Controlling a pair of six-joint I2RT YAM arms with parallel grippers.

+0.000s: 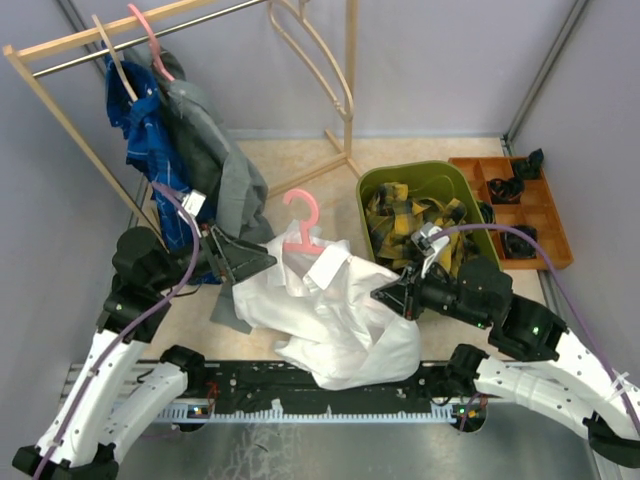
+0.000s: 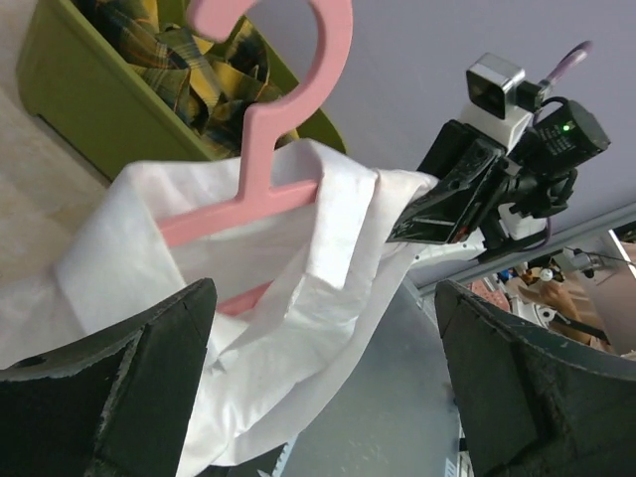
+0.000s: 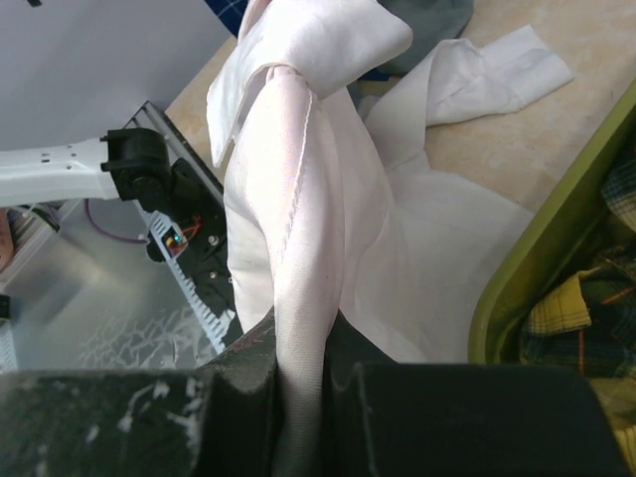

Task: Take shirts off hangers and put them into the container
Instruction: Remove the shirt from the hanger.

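Right gripper [image 3: 298, 363] first: it's clamped hard on a bunched fold of the white shirt [image 3: 308, 179], and the cloth runs out from between my fingers like a twisted rope. My left gripper [image 2: 323, 383] is spread wide with nothing in it. One black finger [image 2: 149, 388] sits on each side of the shirt's collar area, and as far as I can tell neither touches it.

The pink hanger [image 2: 268, 129] is in the collar, with its hook sticking out past the fabric toward the far side. The rest of the white shirt hangs from my right gripper above the table [image 1: 300, 165] between my two arms.

Just right of the white shirt is the green container [image 1: 372, 190], with the plaid shirt [image 1: 410, 215] crumpled inside. An orange tray [image 1: 548, 245] sits right against its far right side.

Over on the far left, the grey shirt [image 1: 215, 150] and blue shirt [image 1: 145, 130] hang side by side on the wooden rack [image 1: 60, 45]. The grey one droops down close to my left gripper.
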